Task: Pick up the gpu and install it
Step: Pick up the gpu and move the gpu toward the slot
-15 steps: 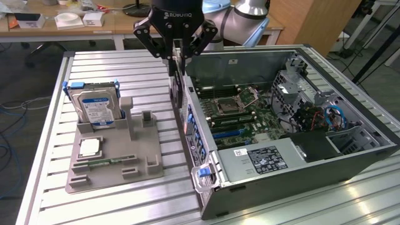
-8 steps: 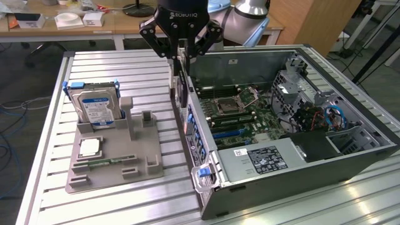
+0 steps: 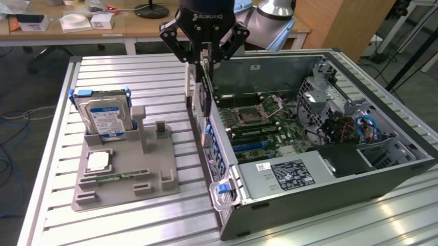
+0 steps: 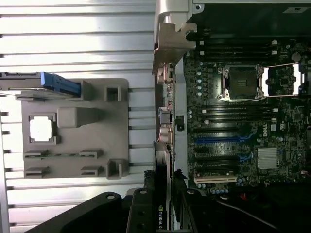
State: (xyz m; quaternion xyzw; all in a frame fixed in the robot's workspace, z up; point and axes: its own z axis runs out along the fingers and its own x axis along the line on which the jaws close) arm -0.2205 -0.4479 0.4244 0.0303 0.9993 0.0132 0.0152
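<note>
My gripper [image 3: 206,55] hangs over the open PC case [image 3: 342,202], near the case's rear wall on the exterior view's left. It is shut on the gpu [image 3: 201,97], a thin dark card that hangs upright below the fingers, with a pale strip along its side. In the wrist view the gpu [image 4: 162,170] appears edge-on between the black fingers [image 4: 141,213], above the case's rear edge and beside the motherboard [image 4: 243,121]. The board's blue expansion slots [image 4: 218,141] lie just beside the card. The card is above the slots, not seated in one.
A grey holder tray [image 3: 123,174] sits on the slatted metal table [image 3: 137,77] at the exterior view's left. It carries an upright silver hard drive [image 3: 102,117], a square chip [image 3: 99,161] and a green memory stick [image 3: 113,177]. A desk with boxes stands behind.
</note>
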